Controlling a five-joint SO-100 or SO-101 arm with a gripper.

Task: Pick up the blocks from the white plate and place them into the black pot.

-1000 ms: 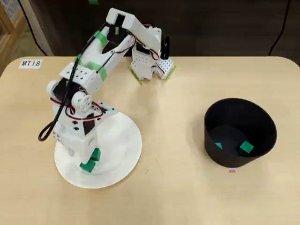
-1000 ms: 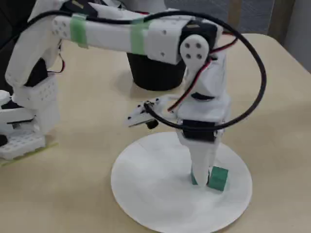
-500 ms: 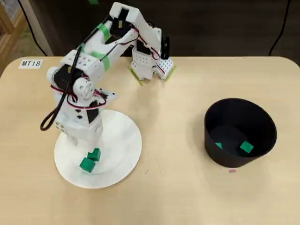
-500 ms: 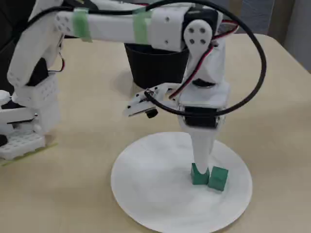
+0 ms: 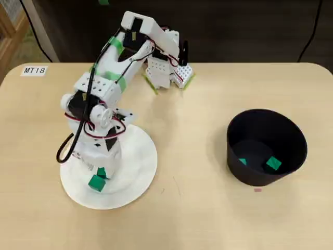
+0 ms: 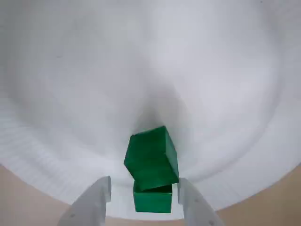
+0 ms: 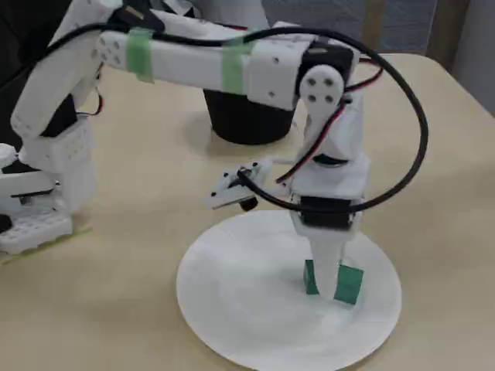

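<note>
Overhead view, inventory at this moment: two blocks lay at the bottom of the black pot, one near its right wall and one near its left, so half of the job appeared done. Two blocks remained on the white plate, both a little to the lower left of the plate's middle: one sat clear of the arm, the other was partly hidden under the gripper. Wrist view: both remaining cubes sat touching, one just behind the other, with the two white fingers standing parted on either side of the nearer cube and not pressing it, so the gripper was released and held nothing. Fixed view: the arm reached out level from its base, then bent sharply at the wrist so the gripper pointed straight down onto the plate, its tip between the two green cubes. Judged outstanding: closing on one cube, carrying it to the pot well apart on the right of the overhead view, then the last cube.
</note>
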